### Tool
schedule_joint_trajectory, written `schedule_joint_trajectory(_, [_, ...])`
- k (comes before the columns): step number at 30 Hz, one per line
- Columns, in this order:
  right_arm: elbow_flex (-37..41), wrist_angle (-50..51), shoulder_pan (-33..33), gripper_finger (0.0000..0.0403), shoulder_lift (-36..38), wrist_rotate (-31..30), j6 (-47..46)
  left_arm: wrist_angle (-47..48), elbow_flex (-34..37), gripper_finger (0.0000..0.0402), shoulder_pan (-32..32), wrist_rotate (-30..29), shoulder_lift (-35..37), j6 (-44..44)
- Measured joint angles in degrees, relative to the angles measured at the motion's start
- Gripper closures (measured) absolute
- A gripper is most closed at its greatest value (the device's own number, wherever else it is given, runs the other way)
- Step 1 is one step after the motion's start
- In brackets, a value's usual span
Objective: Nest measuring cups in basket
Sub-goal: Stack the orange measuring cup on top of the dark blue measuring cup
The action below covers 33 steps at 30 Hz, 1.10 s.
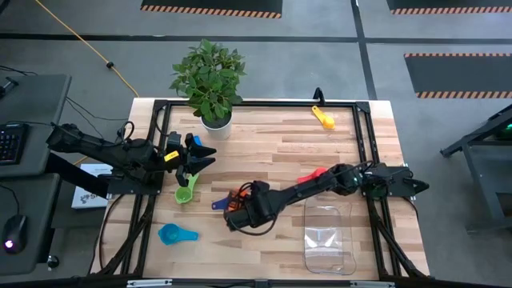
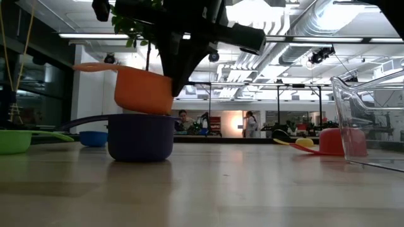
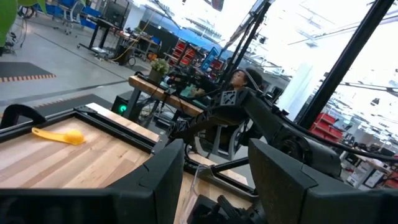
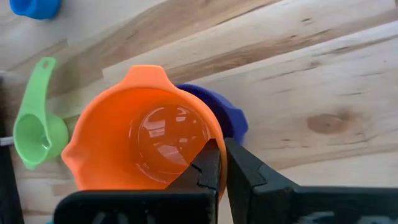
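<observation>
My right gripper reaches across the table's middle and is shut on the orange measuring cup. That cup hangs right over the dark blue cup, which stands on the wood; whether the two touch, I cannot tell. The green cup, the light blue cup, the red cup and the yellow cup lie apart on the table. The clear basket stands near the right front. My left gripper hovers open just beyond the green cup. My right gripper pinches the orange cup's wall at the rim, opposite the handle. One finger is inside the bowl and the other outside. The fingers come down from above. The cup is off the table, mouth up, slightly tilted, handle sticking out sideways.
A white plant pot with a leafy plant stands at the far edge, left of centre. A black frame runs round the tabletop. Bare wood lies between the orange cup and the basket. People show in the room behind the table.
</observation>
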State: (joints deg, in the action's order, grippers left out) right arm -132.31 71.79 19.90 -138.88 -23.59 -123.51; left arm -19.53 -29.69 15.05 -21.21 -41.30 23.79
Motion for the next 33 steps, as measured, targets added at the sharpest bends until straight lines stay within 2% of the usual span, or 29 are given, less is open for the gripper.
schedule_joint_trajectory(5, [0.0,0.0,0.0,0.0383,-0.3,0.4,-0.5,0.0,0.0,0.0229,0.0,0.0,0.0,0.0])
schedule_joint_trajectory(13, [0.0,0.0,0.0,0.0275,-0.3,-0.6,1.7,0.0,0.0,0.0229,0.0,0.0,0.0,0.0])
schedule_joint_trajectory(19, [0.1,1.0,0.3,0.0217,3.0,-2.8,12.2,0.0,0.0,0.0229,0.0,0.0,0.0,0.0])
schedule_joint_trajectory(22, [0.0,0.0,1.1,0.0210,4.9,1.1,24.0,0.0,0.0,0.0229,0.0,0.0,0.0,0.0])
schedule_joint_trajectory(25, [0.0,-3.6,2.8,0.0227,5.1,9.5,34.4,-0.1,0.0,0.0229,0.0,0.0,0.0,0.0])
schedule_joint_trajectory(27, [-0.1,-7.3,4.0,0.0260,4.0,14.3,38.6,-0.1,0.0,0.0229,0.0,0.0,0.0,0.0])
schedule_joint_trajectory(31, [0.1,-12.0,5.2,0.0369,-0.7,16.7,41.1,0.0,0.0,0.0229,0.0,0.0,0.0,0.0])
schedule_joint_trajectory(33, [0.1,-13.9,4.8,0.0390,-2.8,16.6,40.8,-0.1,0.0,0.0229,0.0,0.0,0.0,0.0])
